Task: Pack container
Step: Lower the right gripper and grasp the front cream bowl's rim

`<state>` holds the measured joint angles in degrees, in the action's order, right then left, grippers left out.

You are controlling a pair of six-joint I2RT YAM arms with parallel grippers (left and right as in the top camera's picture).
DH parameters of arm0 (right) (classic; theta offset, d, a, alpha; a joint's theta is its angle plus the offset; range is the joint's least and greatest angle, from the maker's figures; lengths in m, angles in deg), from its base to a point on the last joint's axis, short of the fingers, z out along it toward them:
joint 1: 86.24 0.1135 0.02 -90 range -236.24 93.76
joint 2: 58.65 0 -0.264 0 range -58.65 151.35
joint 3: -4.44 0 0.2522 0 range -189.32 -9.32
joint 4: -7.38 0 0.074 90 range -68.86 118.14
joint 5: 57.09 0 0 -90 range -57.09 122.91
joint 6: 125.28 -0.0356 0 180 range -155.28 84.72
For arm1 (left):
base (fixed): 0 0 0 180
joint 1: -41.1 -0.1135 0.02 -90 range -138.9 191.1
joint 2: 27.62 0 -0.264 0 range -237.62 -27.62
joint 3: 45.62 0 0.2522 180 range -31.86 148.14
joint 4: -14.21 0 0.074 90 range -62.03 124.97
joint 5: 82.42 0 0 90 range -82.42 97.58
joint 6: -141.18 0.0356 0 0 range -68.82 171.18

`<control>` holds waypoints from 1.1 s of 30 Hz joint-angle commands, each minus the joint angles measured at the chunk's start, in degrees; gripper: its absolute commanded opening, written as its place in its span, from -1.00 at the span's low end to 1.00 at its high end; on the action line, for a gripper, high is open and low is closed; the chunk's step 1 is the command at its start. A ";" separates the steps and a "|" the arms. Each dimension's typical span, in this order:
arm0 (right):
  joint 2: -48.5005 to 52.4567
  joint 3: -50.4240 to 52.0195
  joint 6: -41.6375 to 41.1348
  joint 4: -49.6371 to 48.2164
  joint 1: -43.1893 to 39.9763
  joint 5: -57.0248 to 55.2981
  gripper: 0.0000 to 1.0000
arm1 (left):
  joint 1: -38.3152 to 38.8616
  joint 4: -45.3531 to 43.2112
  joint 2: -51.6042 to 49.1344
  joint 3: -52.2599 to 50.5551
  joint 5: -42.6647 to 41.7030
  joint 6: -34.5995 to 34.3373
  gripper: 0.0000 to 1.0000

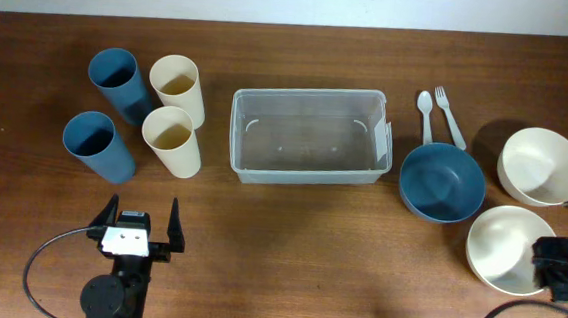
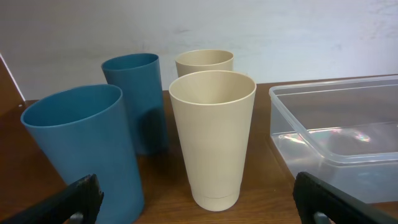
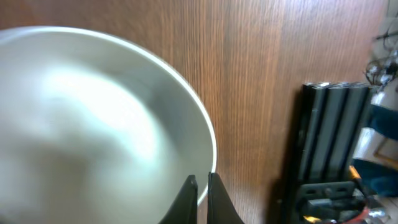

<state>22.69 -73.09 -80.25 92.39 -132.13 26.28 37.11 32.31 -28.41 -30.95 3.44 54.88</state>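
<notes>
The clear container [image 1: 305, 179] stands empty at the table's middle; its near corner shows in the left wrist view [image 2: 323, 91]. My left gripper [image 1: 142, 225] hovers open in front of the cups, nothing between its fingers [image 2: 198, 186]. A cream cup [image 2: 212, 137] stands straight ahead of it, a blue cup [image 2: 84, 146] to the left. At the far right my right gripper [image 1: 557, 268] is shut above the rim of the nearer cream bowl [image 1: 503, 250]. Both fingers are together above the rim of that bowl [image 3: 93, 124], with the gripper [image 3: 201, 180] at its right edge.
Two blue cups [image 1: 119, 82] [image 1: 97, 146] and two cream cups [image 1: 177, 89] [image 1: 171, 141] stand left of the container. A blue bowl [image 1: 442, 182], a second cream bowl [image 1: 541, 165], a spoon [image 1: 424, 114] and a fork [image 1: 449, 115] lie to its right.
</notes>
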 commanded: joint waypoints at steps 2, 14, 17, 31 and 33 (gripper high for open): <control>-6.25 -6.08 2.03 1.64 -0.31 -2.67 -0.93 | -0.20 0.00 0.50 -0.37 -0.61 0.90 1.00; -9.60 2.93 0.48 -2.67 -0.37 -3.89 -0.31 | -0.20 0.00 0.50 -0.37 -0.61 0.90 1.00; -9.60 9.51 0.55 -7.52 -0.37 -1.86 -0.19 | -0.20 0.00 0.50 -0.37 -0.61 0.90 1.00; -9.46 21.99 4.28 -21.38 -0.37 4.50 0.59 | -0.20 0.00 0.50 -0.37 -0.61 0.90 0.99; -9.03 21.99 4.28 -21.62 -0.37 4.48 0.60 | -0.20 0.00 0.50 -0.37 -0.61 0.90 1.00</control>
<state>13.31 -51.30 -76.40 71.14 -132.24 30.43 37.11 32.31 -28.41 -30.95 3.46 54.88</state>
